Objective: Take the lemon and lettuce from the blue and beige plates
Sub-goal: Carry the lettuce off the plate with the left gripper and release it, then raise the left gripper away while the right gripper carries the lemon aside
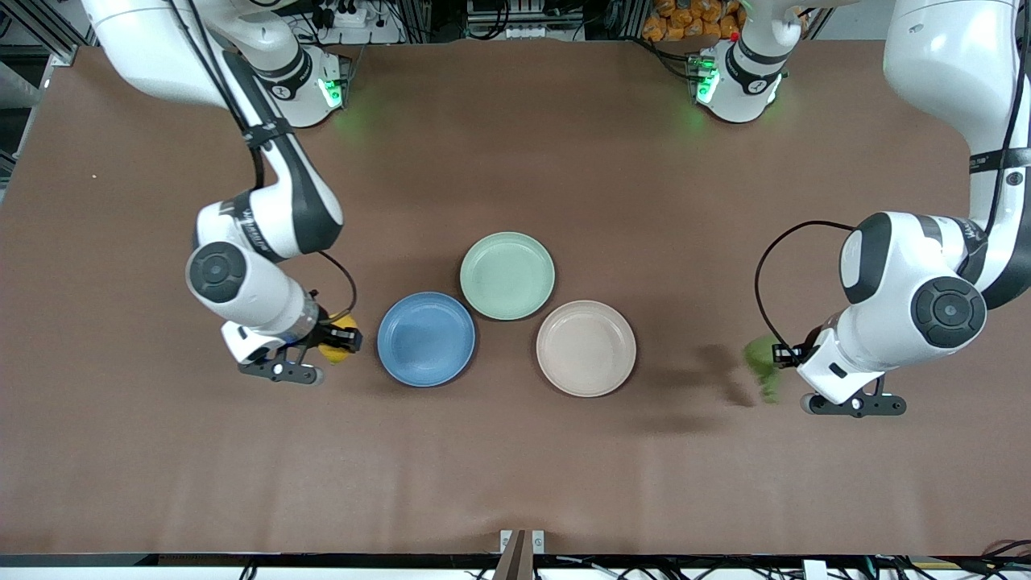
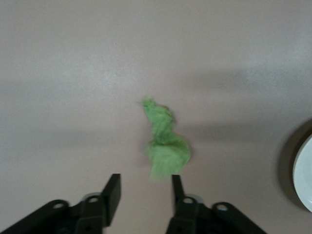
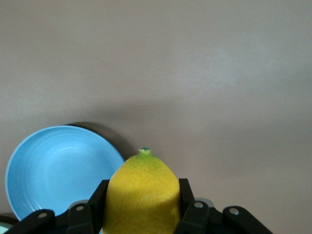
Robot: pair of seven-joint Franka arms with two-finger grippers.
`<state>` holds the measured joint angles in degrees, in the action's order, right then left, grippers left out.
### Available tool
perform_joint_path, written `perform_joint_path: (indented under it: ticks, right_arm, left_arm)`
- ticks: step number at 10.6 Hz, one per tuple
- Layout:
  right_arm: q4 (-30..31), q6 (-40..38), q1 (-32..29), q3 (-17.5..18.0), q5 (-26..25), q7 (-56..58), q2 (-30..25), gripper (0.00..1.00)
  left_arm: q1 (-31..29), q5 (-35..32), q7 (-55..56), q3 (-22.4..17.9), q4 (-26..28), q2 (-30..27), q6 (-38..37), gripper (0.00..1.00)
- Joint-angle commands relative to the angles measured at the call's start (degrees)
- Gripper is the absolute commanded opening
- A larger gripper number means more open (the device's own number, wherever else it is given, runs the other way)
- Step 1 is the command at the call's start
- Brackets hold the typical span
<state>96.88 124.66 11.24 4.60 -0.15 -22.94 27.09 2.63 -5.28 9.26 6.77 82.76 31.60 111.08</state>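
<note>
1. Lemon is sitting squeezed between the two fingers of the right claw, so that claw is holding it tight. The claw is hanging over bare worktop just beside the blue plate, toward the right arm's end of the worktop. The lemon's pointy tip is sticking straight out from the claw, away from the wrist.

2. Lettuce is showing out in front of the left claw. Its fingers are standing apart with a gap between them, and the leaf is not squeezed between them. The leaf is dropping to the worktop. Its long way is running straight away from the claw. It is well apart from the blue plate, past the beige plate, toward the left arm's end of the worktop.

3. Both plates are looking bare, and so is the mint-green plate that is close to the blue one.

4. I am judging that the next move turns on the lemon: bare worktop is right under it, and the right claw only needs to go down and open.

5. Small writing is showing on the arm bands, but I cannot read it.
</note>
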Motion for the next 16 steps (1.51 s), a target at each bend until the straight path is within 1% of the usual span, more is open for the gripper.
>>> perform_joint_path:
  ticks: [1, 3, 4, 6, 7, 9, 12, 13, 14, 16]
  right_arm:
    - [3.8, -0.6, -3.6, 0.5, 1.0, 7.5, -3.7, 0.22]
    - [6.6, -0.5, -5.8, 0.1, 1.0, 12.6, -5.4, 0.22]
    - [7.4, -0.5, -6.6, -0.2, 1.0, 14.5, -6.1, 0.22]
    - [9.5, -0.4, -8.2, -1.6, 1.0, 19.4, -7.2, 0.22]
    - [10.7, -0.4, -8.6, -2.2, 0.9, 21.7, -7.8, 0.22]
    - [12.8, -0.3, -9.3, -4.0, 1.0, 26.1, -8.6, 0.21]
    - [15.7, 1.5, -10.1, -5.3, 1.0, 27.9, -8.6, 0.21]
    - [17.7, 4.3, -10.4, -5.9, 1.0, 27.9, -8.6, 0.21]
    - [20.0, 7.9, -10.5, -6.1, 1.0, 27.9, -8.5, 0.21]
    - [23.7, 12.7, -10.7, -6.1, 1.0, 27.9, -8.0, 0.21]
  left_arm:
    - [-0.7, 3.7, 1.1, 0.9, 4.0, -3.1, 0.0, 1.0]
    - [-1.0, 3.8, 1.6, 0.8, 8.1, -6.0, 0.7, 1.0]
    - [-2.3, 3.8, 1.7, 0.8, 11.8, -8.3, 2.3, 1.0]
    - [-3.1, 4.0, 1.8, 0.9, 24.1, -16.4, 9.3, 1.0]
    - [-3.9, 4.2, 1.7, 1.0, 28.9, -19.9, 11.3, 1.0]
    - [-3.9, 4.2, 1.8, 1.0, 32.5, -23.8, 11.3, 1.0]
    - [-3.8, 4.3, 1.8, 1.1, 37.3, -28.5, 11.3, 1.0]
    - [-3.8, 4.3, 1.6, 1.1, 38.0, -29.8, 11.3, 1.0]
    - [-3.7, 4.3, 1.3, 1.1, 38.2, -30.9, 11.1, 1.0]
    - [-2.4, 4.3, 0.5, 1.0, 38.1, -32.3, 9.5, 1.0]
